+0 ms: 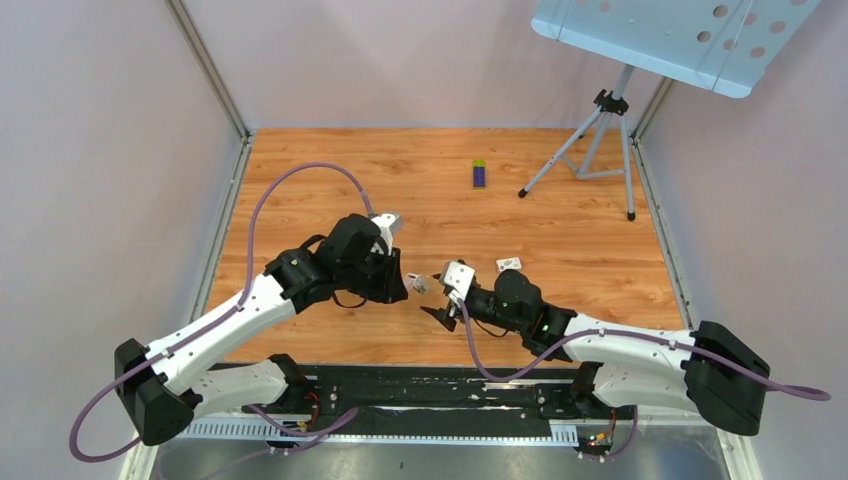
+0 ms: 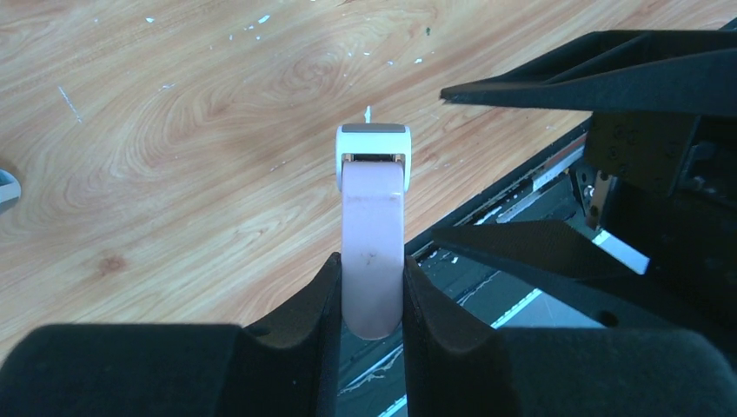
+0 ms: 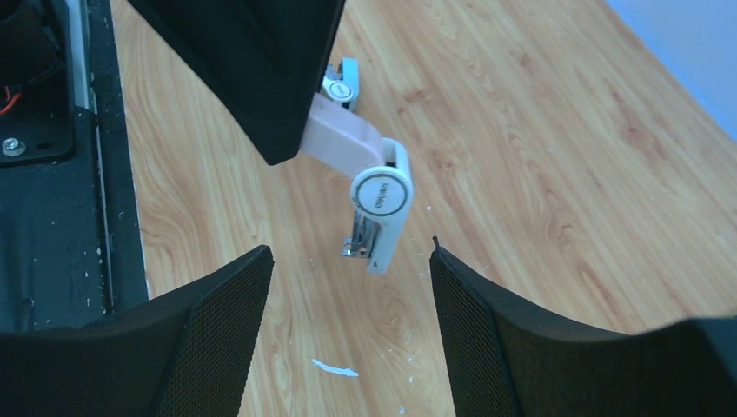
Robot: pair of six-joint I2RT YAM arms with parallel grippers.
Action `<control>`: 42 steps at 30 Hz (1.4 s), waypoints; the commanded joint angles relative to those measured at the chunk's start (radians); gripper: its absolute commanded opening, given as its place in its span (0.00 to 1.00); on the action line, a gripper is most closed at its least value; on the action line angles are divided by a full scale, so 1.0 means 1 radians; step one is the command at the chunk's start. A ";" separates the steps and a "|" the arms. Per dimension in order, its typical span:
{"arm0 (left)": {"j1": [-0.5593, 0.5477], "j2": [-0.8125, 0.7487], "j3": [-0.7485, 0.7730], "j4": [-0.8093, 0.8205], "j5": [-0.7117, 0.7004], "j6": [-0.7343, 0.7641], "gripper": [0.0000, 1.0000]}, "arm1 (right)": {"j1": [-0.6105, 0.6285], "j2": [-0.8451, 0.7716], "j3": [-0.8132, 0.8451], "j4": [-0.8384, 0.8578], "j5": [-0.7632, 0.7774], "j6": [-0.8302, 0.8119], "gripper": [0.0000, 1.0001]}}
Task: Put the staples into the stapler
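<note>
Left gripper (image 2: 372, 271) clenched on pink body of stapler (image 2: 372, 200), held above desk (image 1: 330, 170) near centre. White hinged head swung open, angled down. Right gripper (image 3: 348, 254) spread wide, empty, facing stapler head, not touching it. Staples not discernible. Far desk open, save purple-and-green box (image 1: 479, 173) and tripod (image 1: 600, 150) toward back edge. White card (image 1: 510, 263) just beside right wrist.

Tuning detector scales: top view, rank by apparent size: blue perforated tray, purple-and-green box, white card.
1. blue perforated tray, largest, though likely nearer the camera.
2. purple-and-green box and white card: look alike, unranked.
</note>
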 commanded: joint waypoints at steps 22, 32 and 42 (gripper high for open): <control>0.048 -0.005 0.045 -0.018 0.110 0.028 0.00 | 0.039 0.173 -0.001 0.234 0.092 -0.006 0.33; 0.134 0.016 0.143 -0.002 0.058 0.060 0.68 | 0.039 0.166 0.074 0.105 0.114 0.393 0.18; 0.132 -0.126 -0.010 0.290 -0.035 -0.018 0.92 | 0.032 0.148 0.215 -0.266 0.340 0.831 0.20</control>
